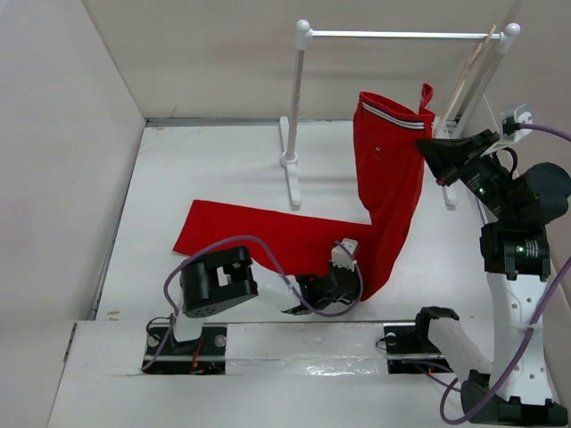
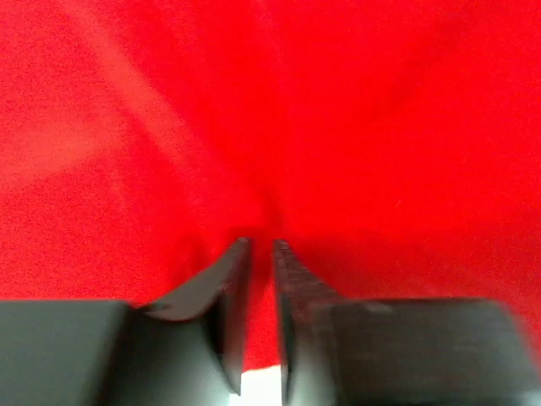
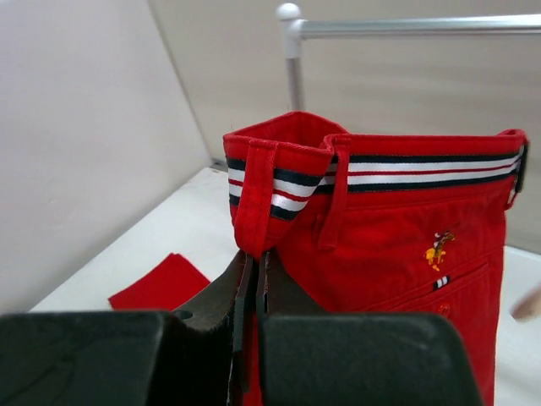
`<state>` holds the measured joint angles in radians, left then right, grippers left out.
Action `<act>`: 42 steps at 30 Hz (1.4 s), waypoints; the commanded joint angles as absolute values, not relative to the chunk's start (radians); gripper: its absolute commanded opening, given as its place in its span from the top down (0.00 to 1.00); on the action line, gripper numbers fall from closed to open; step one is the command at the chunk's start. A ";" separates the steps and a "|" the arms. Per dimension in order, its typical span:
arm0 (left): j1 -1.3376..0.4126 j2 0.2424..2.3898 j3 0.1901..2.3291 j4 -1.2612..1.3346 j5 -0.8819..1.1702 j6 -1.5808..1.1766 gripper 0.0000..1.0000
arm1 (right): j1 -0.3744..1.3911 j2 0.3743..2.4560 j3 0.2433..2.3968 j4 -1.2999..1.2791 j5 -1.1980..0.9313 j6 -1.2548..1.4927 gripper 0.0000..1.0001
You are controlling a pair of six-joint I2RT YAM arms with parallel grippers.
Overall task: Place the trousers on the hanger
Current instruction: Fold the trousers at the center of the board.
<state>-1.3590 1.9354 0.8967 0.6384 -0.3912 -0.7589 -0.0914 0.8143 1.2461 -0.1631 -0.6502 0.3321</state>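
The red trousers (image 1: 393, 192) are lifted at the waist, with the striped waistband up near the rail. One leg lies flat on the table to the left (image 1: 250, 232). My right gripper (image 1: 428, 149) is shut on the waistband edge; the right wrist view shows the jaws (image 3: 256, 254) pinching the red cloth (image 3: 397, 245). My left gripper (image 1: 348, 267) sits low at the fold of the leg; in the left wrist view its jaws (image 2: 260, 245) are slightly open at the red cloth (image 2: 338, 127). The beige hanger (image 1: 470, 71) hangs at the right end of the rail, behind the trousers.
The white rail stand (image 1: 401, 36) spans the back, with its left post and foot (image 1: 293, 134) on the table just behind the flat leg. White walls enclose the table on the left, back and right. Purple cables loop by both arms.
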 commanded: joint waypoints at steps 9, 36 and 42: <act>-1.290 1.332 0.666 0.409 -0.551 -0.748 0.64 | 0.279 0.951 1.342 0.009 -0.441 0.250 1.00; -1.216 0.321 0.762 -0.465 -0.807 -0.855 0.68 | 0.785 1.702 1.785 0.040 0.070 0.145 1.00; -1.216 0.249 0.822 -0.557 -0.879 -0.876 0.69 | 1.010 2.038 1.940 0.032 0.121 0.089 1.00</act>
<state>-1.2201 0.2852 0.7773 -0.4862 -0.8040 -0.8616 0.9016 1.8977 1.8446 -0.0463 0.0860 0.1360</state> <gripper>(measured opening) 0.315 0.036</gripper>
